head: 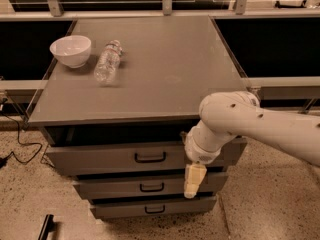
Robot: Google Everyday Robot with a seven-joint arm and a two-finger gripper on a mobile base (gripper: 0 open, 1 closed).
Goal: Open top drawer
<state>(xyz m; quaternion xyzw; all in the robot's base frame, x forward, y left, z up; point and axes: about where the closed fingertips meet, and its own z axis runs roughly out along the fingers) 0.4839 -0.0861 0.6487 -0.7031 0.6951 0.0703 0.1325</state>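
Note:
The top drawer [100, 158] is the widest grey front under the cabinet top, with a small black bar handle [150, 157] at its centre. It stands slightly out from the cabinet, with a dark gap above it. My gripper [193, 180] hangs down from the white arm [250, 121] in front of the cabinet's right side. It is to the right of the handle and a little below it, level with the middle drawer [115, 186]. It holds nothing that I can see.
The bottom drawer [125, 209] sits under the middle one. On the grey cabinet top [165, 64] a white bowl [71, 50] and a clear plastic bottle [107, 61] lie at the back left. A black cable [20, 139] runs on the speckled floor at left.

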